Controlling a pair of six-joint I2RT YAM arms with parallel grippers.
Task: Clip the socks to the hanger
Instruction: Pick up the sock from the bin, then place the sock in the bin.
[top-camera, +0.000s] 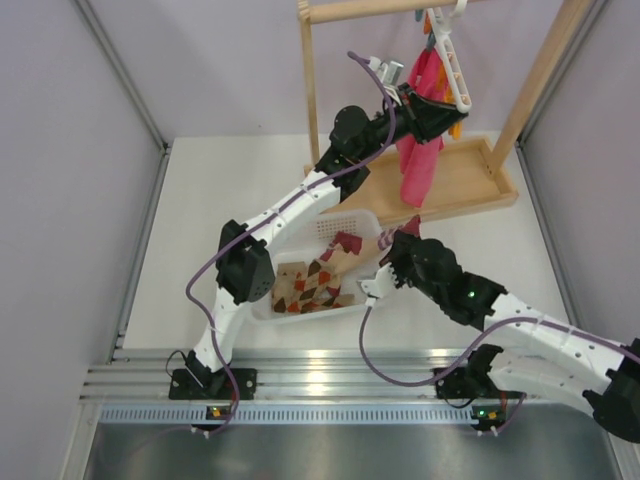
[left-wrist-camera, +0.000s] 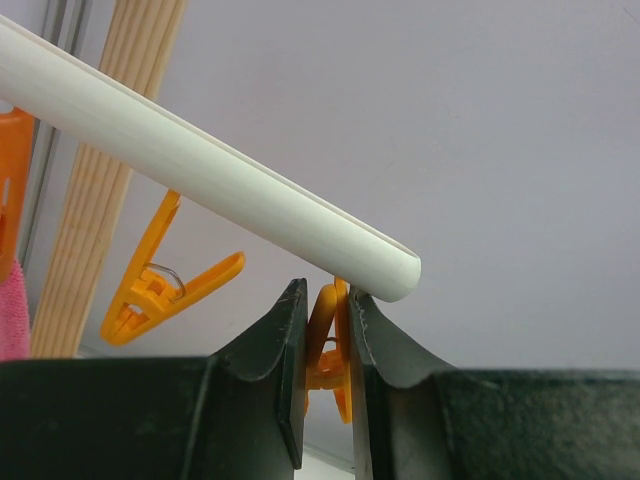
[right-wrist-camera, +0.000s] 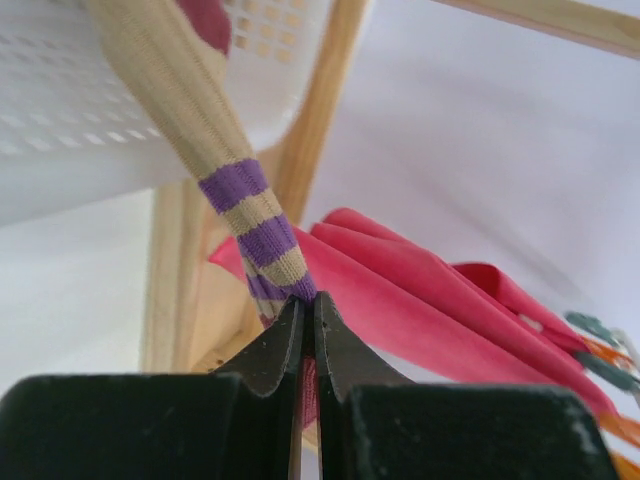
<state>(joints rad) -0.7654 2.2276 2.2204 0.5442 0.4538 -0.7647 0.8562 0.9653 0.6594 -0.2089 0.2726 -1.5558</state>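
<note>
From above, my left tool (top-camera: 437, 112) is up high by the white hanger (top-camera: 452, 70), but that view is too small to show what it holds. My left wrist view shows it up close: the two black fingers of my left tool (left-wrist-camera: 325, 300) are squeezed on an orange clip (left-wrist-camera: 328, 350), just under the round end of the hanger (left-wrist-camera: 200, 165). Another clip (left-wrist-camera: 160, 285) hangs from the bar to the left, and nothing is holding it. The hanger is a slim white bar, tilted, hanging from the wooden rack (top-camera: 310, 90). A pink cloth (top-camera: 420, 150) hangs below it. On the desk (top-camera: 200, 200), a white basket (top-camera: 365, 222) holds diamond socks (top-camera: 315, 285). My right tool (top-camera: 403, 237) sits at the right edge of the basket. My right wrist view shows what it grips. My right tool (right-wrist-camera: 308, 305) is pinched tight on a striped sock (right-wrist-camera: 215, 160). That sock is beige with purple stripes, with dark red at its far end, and it stretches up toward the basket.
</note>
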